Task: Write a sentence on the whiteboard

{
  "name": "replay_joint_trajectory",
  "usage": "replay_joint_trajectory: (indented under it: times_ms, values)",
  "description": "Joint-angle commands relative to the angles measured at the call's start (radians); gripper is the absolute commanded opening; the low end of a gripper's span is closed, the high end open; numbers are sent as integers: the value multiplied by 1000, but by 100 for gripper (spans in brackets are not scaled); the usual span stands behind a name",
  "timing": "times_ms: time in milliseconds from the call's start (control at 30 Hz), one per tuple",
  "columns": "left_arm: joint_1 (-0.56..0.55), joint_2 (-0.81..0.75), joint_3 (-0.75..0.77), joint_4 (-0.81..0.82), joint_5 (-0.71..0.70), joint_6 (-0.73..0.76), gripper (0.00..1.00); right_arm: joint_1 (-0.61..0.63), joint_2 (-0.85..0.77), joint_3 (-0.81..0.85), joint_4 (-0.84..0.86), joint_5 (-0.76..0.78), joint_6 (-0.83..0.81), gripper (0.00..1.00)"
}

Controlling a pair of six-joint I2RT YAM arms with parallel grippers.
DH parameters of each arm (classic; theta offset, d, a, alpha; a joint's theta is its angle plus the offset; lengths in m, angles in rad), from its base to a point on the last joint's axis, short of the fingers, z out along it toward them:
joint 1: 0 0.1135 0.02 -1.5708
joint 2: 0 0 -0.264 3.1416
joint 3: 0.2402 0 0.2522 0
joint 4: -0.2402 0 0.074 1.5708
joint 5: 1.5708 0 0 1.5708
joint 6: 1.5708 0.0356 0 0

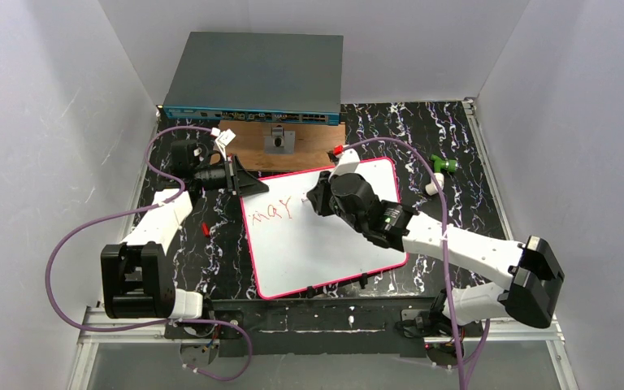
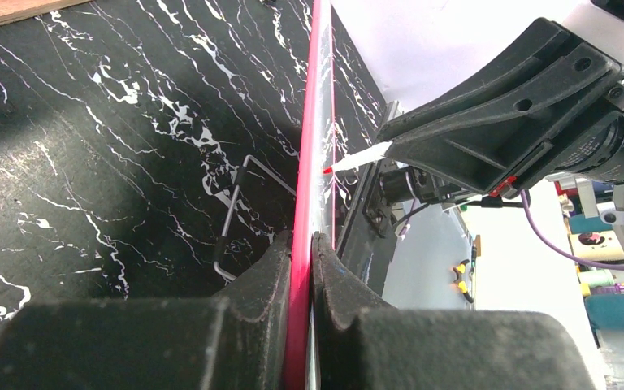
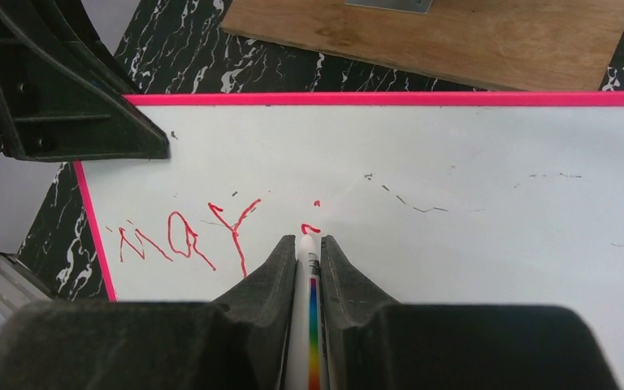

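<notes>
Jaws of our left gripper (image 2: 302,242) pinch the whiteboard (image 1: 325,244) rim, while our right gripper (image 3: 309,241) jaws pinch a marker (image 3: 308,258) at the end of the sentence (image 3: 183,238).

The left tool (image 2: 301,242) is sitting at the bottom centre of the frame, its two dark fingers (image 2: 266,272) closing on the pink-red rim of the whiteboard (image 2: 313,97). The board is showing edge-on, running up the middle. On the right, the right tool (image 2: 422,140) is holding a white marker (image 2: 359,159), whose red tip is pointing at the board. The black marbled bench (image 2: 89,162) is filling the left side.
</notes>
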Motion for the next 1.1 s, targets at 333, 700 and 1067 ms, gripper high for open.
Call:
replay_joint_trajectory:
  times_ms: [333,700,1067]
  values:
    - [-26,-15,4,0,-172,153,0,-4,-57,-65,-44,52,12,1]
    - [-27,-17,5,-3,-174,156,0,-11,14,46,-48,93,-69,1]
    - [-28,-18,6,-7,-177,160,0,-19,26,58,-61,85,-53,1]
